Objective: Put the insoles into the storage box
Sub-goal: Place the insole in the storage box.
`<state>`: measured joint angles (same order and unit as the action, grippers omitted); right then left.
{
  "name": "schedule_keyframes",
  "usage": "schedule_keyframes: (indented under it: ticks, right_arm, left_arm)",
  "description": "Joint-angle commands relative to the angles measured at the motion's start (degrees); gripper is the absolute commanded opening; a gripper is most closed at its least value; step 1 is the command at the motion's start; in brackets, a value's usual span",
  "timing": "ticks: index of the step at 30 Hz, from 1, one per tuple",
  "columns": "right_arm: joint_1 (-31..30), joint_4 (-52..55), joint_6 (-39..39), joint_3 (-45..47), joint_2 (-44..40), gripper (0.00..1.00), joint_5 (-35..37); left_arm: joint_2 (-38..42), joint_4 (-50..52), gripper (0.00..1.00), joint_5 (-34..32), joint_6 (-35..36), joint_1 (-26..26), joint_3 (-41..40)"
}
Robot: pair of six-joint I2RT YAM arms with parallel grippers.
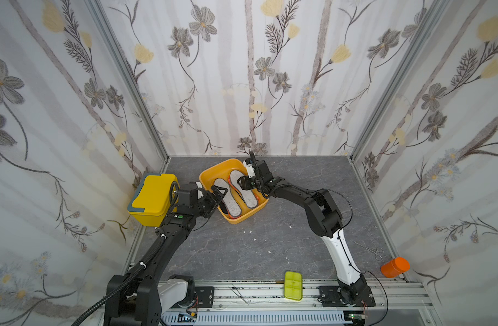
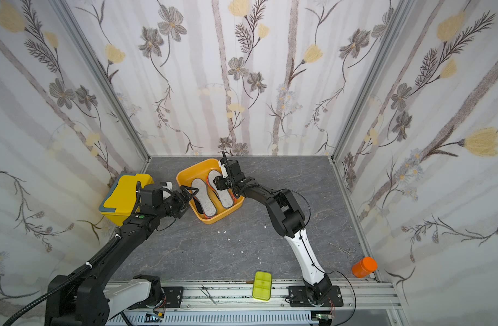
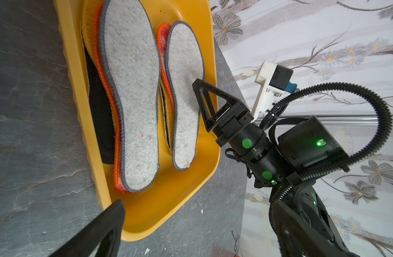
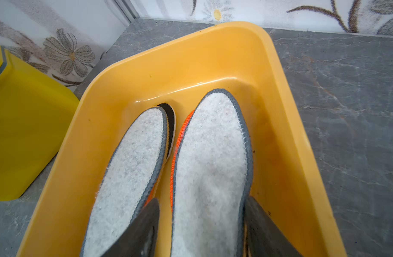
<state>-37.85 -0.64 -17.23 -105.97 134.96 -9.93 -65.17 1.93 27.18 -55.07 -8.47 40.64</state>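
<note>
The storage box (image 1: 206, 180) (image 2: 182, 180) is a shallow orange-yellow tray at the back of the table. It holds a stack of insoles. Two grey felt insoles (image 1: 228, 199) (image 1: 249, 194) lie side by side on top. Orange-rimmed insoles (image 3: 118, 160) and a black one (image 3: 99, 115) show beneath. My right gripper (image 1: 241, 181) (image 4: 202, 200) is open and hangs over the tray. Its fingers straddle the width of the felt insole (image 4: 213, 144) nearer the right side, with a gap showing at one finger. My left gripper (image 1: 218, 193) (image 3: 195, 211) is wide open and empty at the tray's near left rim.
A taller yellow lidded box (image 1: 151, 197) stands just left of the left arm. A lime-green flat case (image 1: 293, 285) lies on the front rail, with an orange canister (image 1: 395, 266) and metal scissors (image 1: 374, 249) at the front right. Small white scraps dot the grey tabletop (image 1: 256, 254).
</note>
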Motion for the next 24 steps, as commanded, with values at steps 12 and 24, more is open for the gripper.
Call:
schedule_keyframes:
  ticks: [12,24]
  right_arm:
    - [-0.3,-0.1,2.7,-0.9,-2.2,0.68,1.0]
    - [0.2,4.5,8.3,7.6,-17.4,0.75,4.0]
  left_arm:
    - [0.1,-0.2,1.0,0.1,0.7,0.0,0.2]
    - [1.5,9.0,1.0,-11.1,12.3,0.0,6.5]
